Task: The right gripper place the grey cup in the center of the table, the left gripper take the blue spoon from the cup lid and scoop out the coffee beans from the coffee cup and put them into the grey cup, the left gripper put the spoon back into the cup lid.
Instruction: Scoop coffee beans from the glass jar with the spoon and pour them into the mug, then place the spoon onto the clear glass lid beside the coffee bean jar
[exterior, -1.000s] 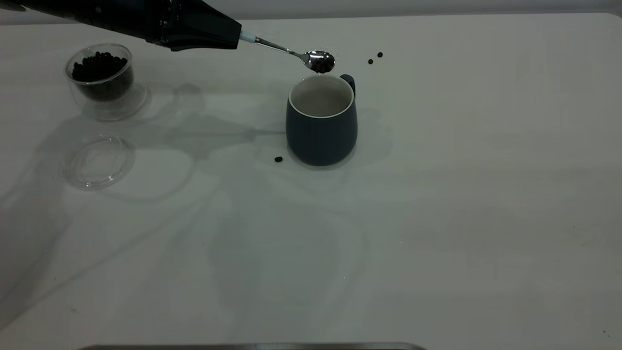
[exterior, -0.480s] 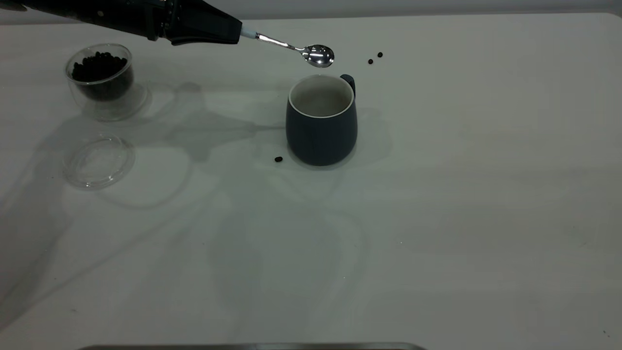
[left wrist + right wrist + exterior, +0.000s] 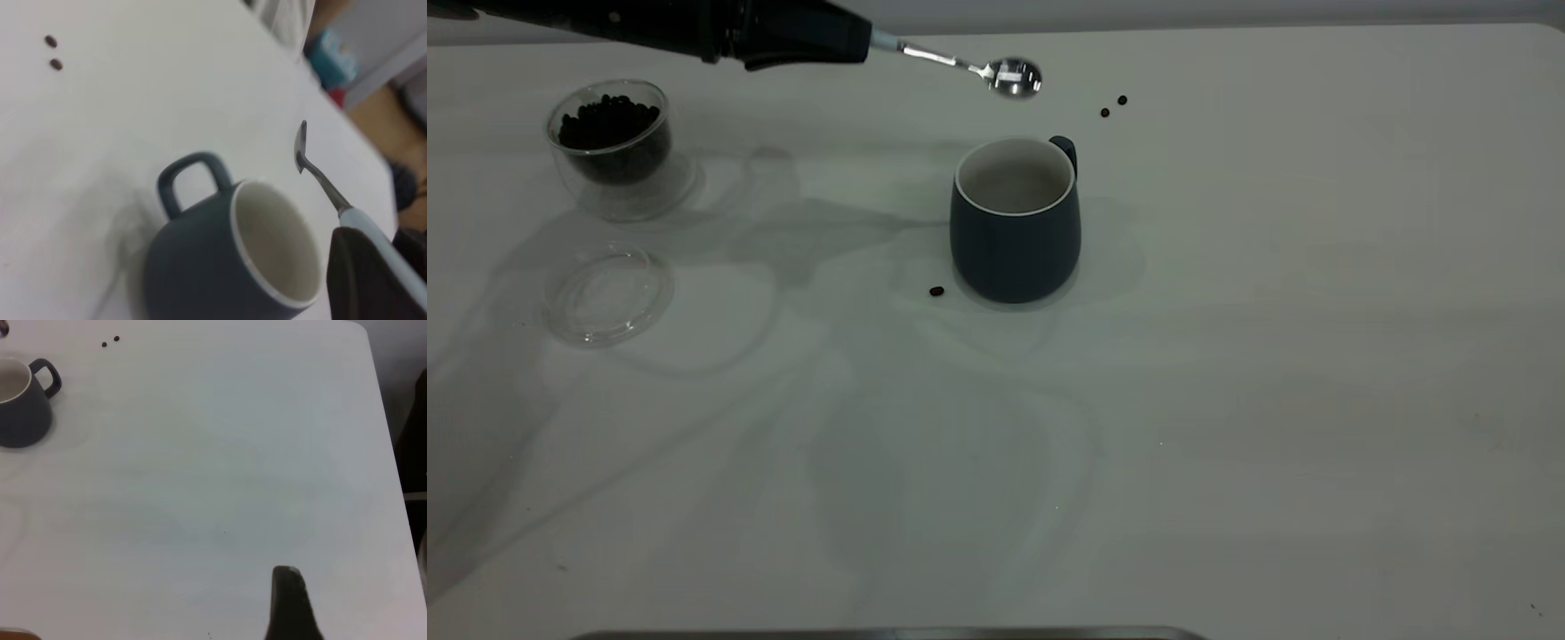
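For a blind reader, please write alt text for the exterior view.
The left gripper holds the blue spoon, its bowl empty, above the grey cup on the table. At left stand the coffee cup of beans and the cup lid; three stray beans lie loose.

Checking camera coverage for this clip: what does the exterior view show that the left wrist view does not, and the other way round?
Only the exterior view shows the coffee cup holding coffee beans, the empty cup lid and a stray bean in front of the grey cup. Only the left wrist view shows the room beyond the table edge. Both show the grey cup, the blue spoon held above it by the left gripper, and two stray beans.
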`<state>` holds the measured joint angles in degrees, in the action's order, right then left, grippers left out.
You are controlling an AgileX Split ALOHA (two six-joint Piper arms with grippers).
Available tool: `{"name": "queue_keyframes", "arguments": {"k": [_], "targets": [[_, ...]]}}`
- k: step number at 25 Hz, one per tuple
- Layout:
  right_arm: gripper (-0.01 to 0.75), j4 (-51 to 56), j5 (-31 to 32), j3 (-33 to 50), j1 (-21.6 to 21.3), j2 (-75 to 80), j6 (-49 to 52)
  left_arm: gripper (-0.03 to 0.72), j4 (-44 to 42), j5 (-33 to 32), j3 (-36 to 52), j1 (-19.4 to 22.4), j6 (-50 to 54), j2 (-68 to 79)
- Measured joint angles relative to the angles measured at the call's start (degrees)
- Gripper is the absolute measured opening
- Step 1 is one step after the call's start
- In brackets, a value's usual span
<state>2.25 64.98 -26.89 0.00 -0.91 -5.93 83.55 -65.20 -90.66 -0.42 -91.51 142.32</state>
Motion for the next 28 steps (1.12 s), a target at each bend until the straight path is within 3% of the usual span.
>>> {"name": "queue_keyframes", "arguments": {"k": [7, 13, 22, 28], "targets": [[0.461, 0.0, 0.0, 0.0, 0.0, 0.0, 0.0, 0.126, -3.2, -0.4, 0.5, 2.1, 5.2, -1.3], [0.461, 0.0, 0.0, 0.0, 0.0, 0.0, 0.0, 0.126, -4.1, -0.6, 10.4, 6.8, 2.4, -9.0], [0.461, 0.0, 0.0, 0.0, 0.0, 0.0, 0.0, 0.126, -5.1, -0.3, 26.6, 25.5, 0.1, -12.8], [0.461, 0.0, 0.0, 0.0, 0.0, 0.0, 0.0, 0.126, -10.3, -0.2, 29.6, 34.5, 0.3, -12.8]]}}
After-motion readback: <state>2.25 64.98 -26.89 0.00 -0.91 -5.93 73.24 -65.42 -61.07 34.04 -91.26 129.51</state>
